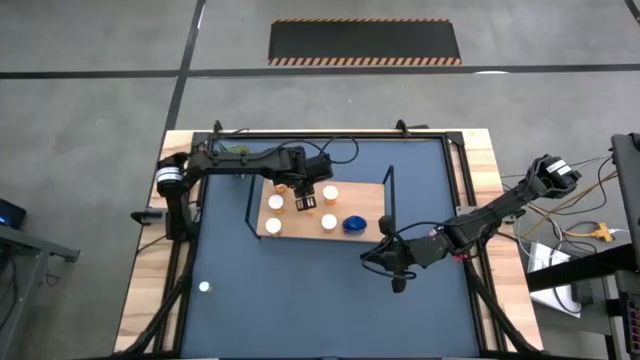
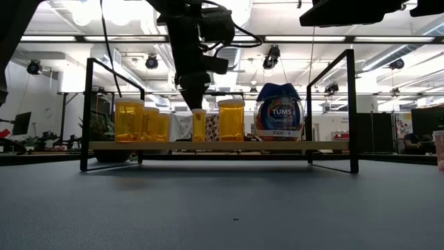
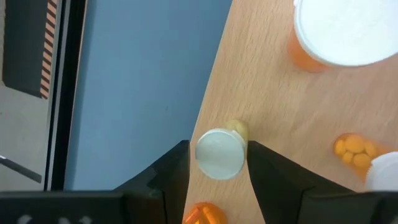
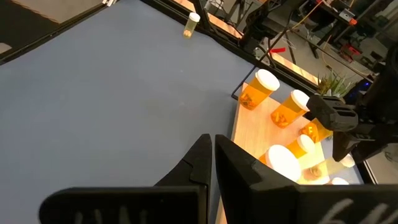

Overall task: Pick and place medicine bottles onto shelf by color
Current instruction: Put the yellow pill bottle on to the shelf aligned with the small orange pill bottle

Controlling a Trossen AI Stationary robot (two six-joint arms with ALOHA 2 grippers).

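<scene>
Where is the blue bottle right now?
In the high view the blue bottle stands on the shelf near its right end, beside a white-capped bottle.

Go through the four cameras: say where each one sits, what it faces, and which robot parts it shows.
High: overhead, straight down on the table; both arms, left gripper over the shelf, right gripper over the mat.
Low: table height, level across at the shelf; left arm coming down.
Left wrist: above the shelf board, its fingers flanking a small bottle.
Right wrist: faces the shelf past its shut fingers.
Shared: the small bottle in low and left wrist.
</scene>
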